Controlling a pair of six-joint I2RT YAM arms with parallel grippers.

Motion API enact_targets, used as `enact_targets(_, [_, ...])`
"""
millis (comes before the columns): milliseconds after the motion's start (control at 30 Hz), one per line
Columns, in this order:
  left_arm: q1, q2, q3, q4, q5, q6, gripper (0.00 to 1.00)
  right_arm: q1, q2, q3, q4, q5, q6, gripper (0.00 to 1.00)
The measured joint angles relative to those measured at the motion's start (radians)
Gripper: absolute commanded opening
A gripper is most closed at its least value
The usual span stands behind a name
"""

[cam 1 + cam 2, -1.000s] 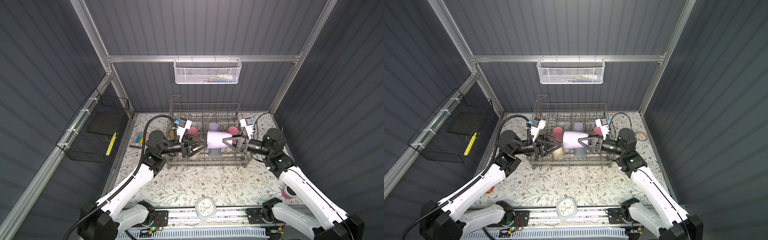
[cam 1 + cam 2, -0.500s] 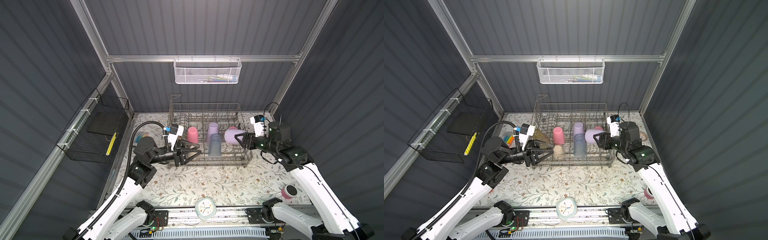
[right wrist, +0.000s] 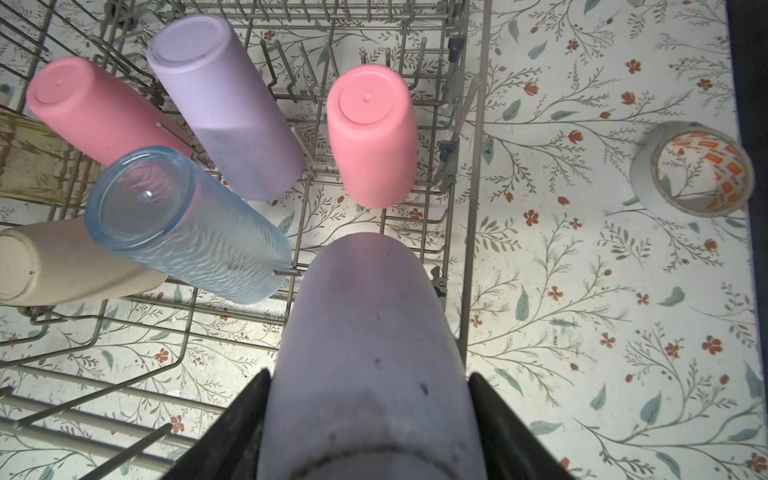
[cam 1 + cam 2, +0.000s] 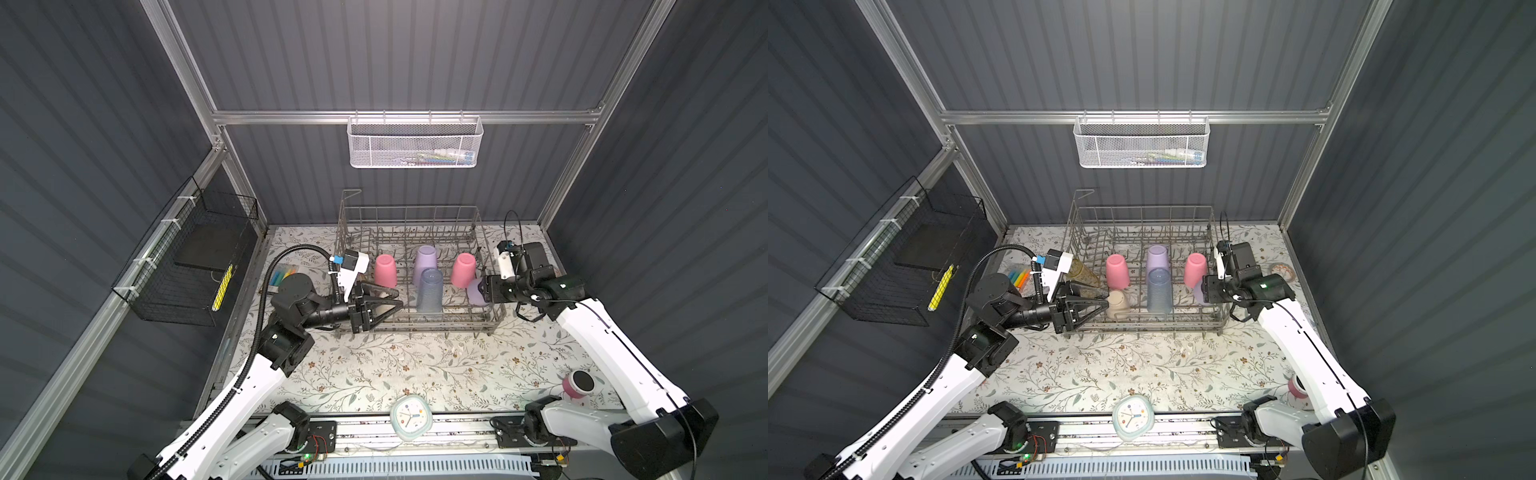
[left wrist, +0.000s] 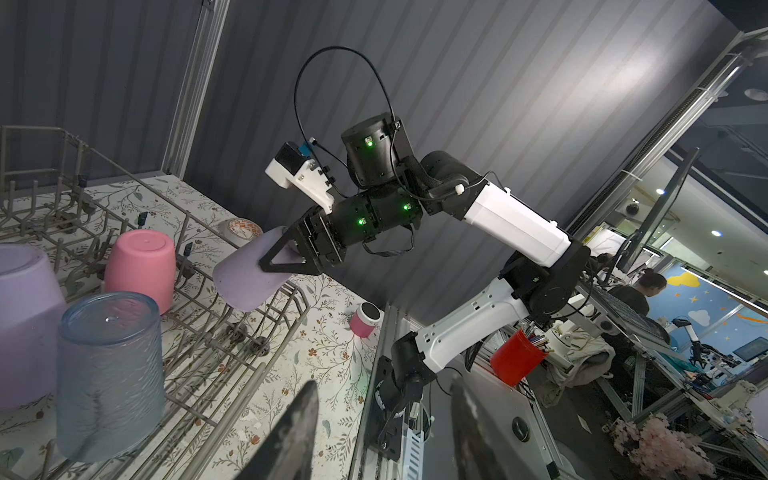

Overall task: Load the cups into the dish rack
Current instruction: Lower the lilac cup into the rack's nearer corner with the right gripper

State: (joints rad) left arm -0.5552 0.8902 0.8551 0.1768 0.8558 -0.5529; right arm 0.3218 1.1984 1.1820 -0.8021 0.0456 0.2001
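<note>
The right claw (image 3: 368, 382) gripped a lilac cup (image 5: 245, 278), tilted over the right end of the dish rack (image 4: 415, 320); the left claw (image 4: 395, 300) hung open at its left end.

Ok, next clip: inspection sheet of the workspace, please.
Surface: floral table, no spills seen.
Job's things: dish rack holds two pink cups, lilac cup, blue cup, beige cup, all upturned, and a leaning yellowish glass; second lilac cup tilted over its right end.
Clutter: clock, tape roll, pink cylinder, markers.
Claws: left claw open, empty; right claw shut on second lilac cup.
Cables: left arm hose, right wrist cable, neither snagged.
Surroundings: white mesh basket, black wire basket on walls.
</note>
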Motion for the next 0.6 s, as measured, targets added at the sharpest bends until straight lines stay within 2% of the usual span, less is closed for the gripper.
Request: enact_targets(600, [0.0,0.0,-0.021,0.002,0.0,0.001,0.51,0.0,0.095,-0.03,0.046,-0.009,-0.003,0.28])
